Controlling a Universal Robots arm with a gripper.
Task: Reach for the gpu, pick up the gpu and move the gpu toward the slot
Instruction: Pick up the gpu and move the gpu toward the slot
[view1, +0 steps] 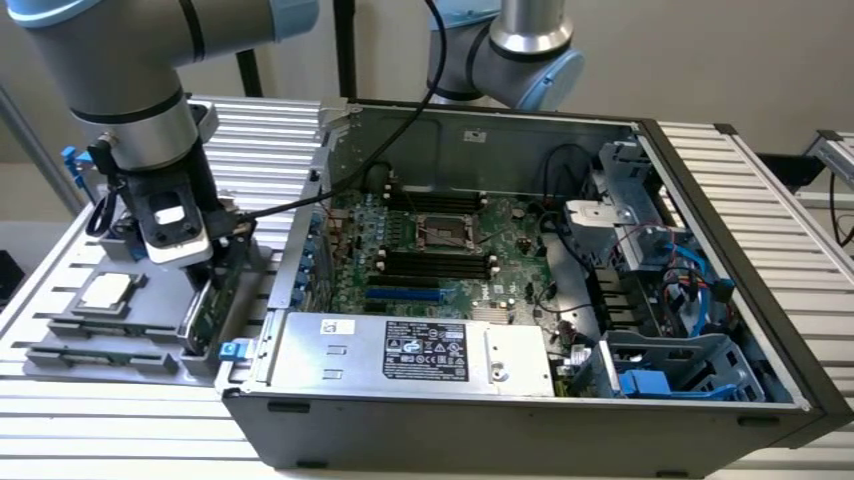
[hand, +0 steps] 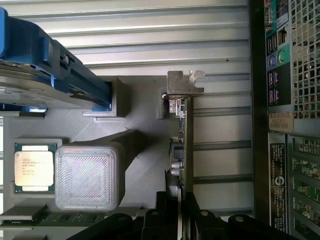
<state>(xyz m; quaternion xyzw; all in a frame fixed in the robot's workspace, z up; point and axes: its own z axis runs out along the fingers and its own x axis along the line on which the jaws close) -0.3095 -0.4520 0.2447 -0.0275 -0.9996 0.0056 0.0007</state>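
gpu on edge in holder | case at the exterior view's right

A thin, flat green circuit-board card, the gpu, stands upright on its long edge directly beneath me, looking dark and narrow edge-on. It sits in a slot of the grey moulded holder, just beside the open computer case. Its silver metal end bracket caps one end.

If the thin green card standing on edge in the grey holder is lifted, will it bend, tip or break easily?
The card is probably stiff: it stands straight on its edge in the grey holder. Being thin, it is likely light and apt to tip once unsupported. Its small exposed parts look fragile.
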